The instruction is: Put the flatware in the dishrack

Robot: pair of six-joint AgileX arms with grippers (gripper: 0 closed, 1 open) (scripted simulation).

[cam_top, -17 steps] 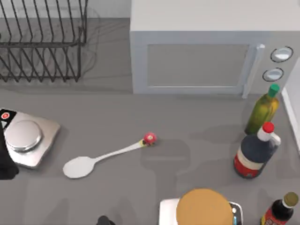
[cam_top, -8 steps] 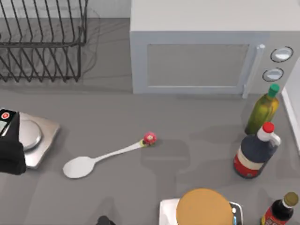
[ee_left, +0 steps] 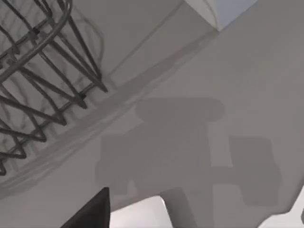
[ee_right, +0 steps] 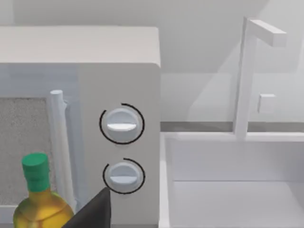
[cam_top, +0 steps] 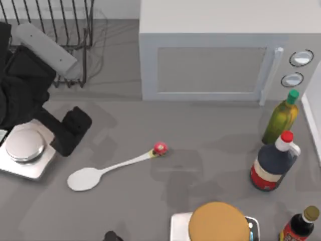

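Grey table (cam_top: 125, 211) carries a white microwave (cam_top: 210, 65) along its far edge, right of centre, with the black wire dishrack (cam_top: 65, 30) in the far left corner. AgileX's black left arm reaches across the front of the rack, and the left gripper (cam_top: 74, 129) hangs over the table just right of the silver scale (cam_top: 22, 150); whether it is spread or pressed together cannot be told. It holds nothing and is apart from the spoon. At the table's right side stand a dark bottle (cam_top: 271, 170) with a red cap and, behind it, a yellow-green bottle (cam_top: 281, 120) with a green cap. The white spoon (cam_top: 120, 164) lies flat on the table, well apart from the rack, its bowl toward the left near the scale and its red knob toward the middle. The right arm is idle, its wrist view facing the microwave's dials; its gripper's state cannot be told either
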